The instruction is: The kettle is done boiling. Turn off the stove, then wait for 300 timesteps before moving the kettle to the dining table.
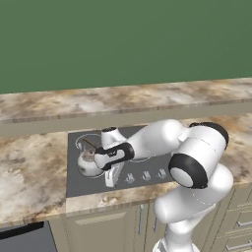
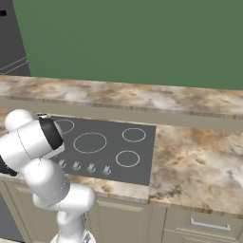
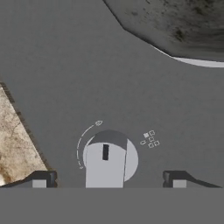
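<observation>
Kettle (image 1: 89,165) sits on the front-left burner of the stove (image 1: 147,170), close to the cooktop's left edge, its dark handle arching up just behind the hand. The gripper (image 1: 112,178) hangs just in front of the kettle, over the knob row along the stove's front, fingers pointing down and spread wide with nothing between them.

In the hand view a silver knob (image 3: 109,159) lies straight below, centred between the two tips (image 3: 40,179), with its dial arc and burner symbol printed beside it. The kettle's rounded underside fills the upper right corner there, so the body is close to the hand.

My reading: the first step is in hand, turning off the burner, and the knob is not yet gripped. The next move calls for a straight descent until the fingers bracket the knob, then closing and twisting toward off. After that comes the wait, then the carry.

Room is tight toward the kettle and easier toward the counter (image 1: 29,177) in front, whose marble meets the stove edge near the knob. Neighbouring knobs (image 1: 146,175) stand to the right along the row, apart from this one. Behind the stove rises the table (image 1: 123,101), a raised ledge the kettle would later have to clear.
</observation>
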Controlling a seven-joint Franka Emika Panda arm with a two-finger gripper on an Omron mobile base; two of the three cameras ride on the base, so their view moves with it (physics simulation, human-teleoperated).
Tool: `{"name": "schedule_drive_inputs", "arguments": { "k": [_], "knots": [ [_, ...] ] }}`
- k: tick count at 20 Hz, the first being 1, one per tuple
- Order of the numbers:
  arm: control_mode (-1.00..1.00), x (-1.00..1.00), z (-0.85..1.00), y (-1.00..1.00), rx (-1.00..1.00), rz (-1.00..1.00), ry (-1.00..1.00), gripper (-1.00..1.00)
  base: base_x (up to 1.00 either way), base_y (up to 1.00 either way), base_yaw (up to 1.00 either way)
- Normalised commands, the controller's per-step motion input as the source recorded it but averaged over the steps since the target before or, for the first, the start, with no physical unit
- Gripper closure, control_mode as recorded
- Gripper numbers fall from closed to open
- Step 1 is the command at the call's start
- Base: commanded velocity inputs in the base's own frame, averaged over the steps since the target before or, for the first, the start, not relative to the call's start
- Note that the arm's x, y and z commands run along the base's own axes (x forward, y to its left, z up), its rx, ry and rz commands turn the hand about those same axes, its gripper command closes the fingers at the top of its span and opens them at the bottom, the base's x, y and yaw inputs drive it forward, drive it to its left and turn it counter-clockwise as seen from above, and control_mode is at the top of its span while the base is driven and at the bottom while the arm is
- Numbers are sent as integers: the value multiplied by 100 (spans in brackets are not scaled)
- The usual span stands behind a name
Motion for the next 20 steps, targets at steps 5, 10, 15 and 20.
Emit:
{"name": "schedule_drive_inputs", "arguments": {
  "k": [5, 10, 15, 20],
  "knots": [
    [-100, 0, -2, 15, 0, 0, 0, -100, 0, 0, 0],
    [-100, 0, -5, 16, 0, 0, 0, 100, 0, 0, 0],
    [-100, 0, -2, 11, 0, 0, 0, 100, 0, 0, 0],
    [-100, 0, 0, 7, 0, 0, -1, 100, 0, 0, 0]
  ]
}}
